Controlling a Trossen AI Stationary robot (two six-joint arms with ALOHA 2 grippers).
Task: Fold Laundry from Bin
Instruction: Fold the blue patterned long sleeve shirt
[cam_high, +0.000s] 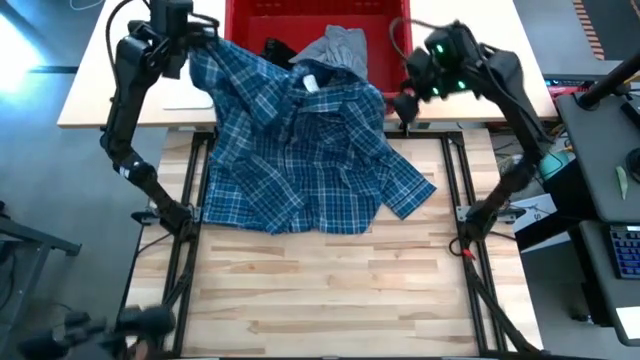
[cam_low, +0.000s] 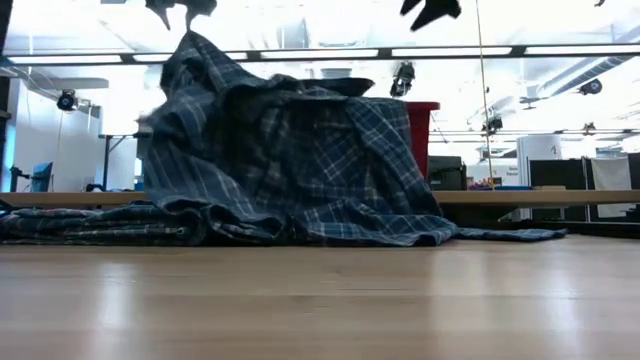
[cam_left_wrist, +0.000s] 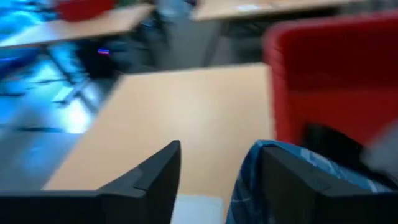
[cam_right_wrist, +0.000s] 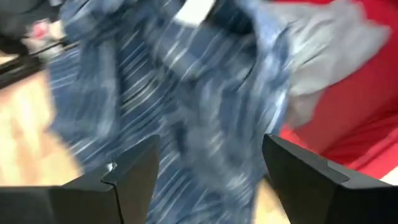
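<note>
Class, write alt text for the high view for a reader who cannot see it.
A blue plaid shirt spills from a red bin onto the wooden table, a grey garment inside the bin. The left gripper and right gripper flank it.

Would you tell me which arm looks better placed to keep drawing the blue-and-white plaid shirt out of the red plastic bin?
Probably the left: the left gripper is at the plaid shirt's raised corner beside the red bin; the right gripper hovers open, apparently empty.

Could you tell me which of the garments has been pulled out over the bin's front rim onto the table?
The plaid shirt: it drapes from the red bin across the table, while the grey T-shirt and black garment stay inside.
</note>
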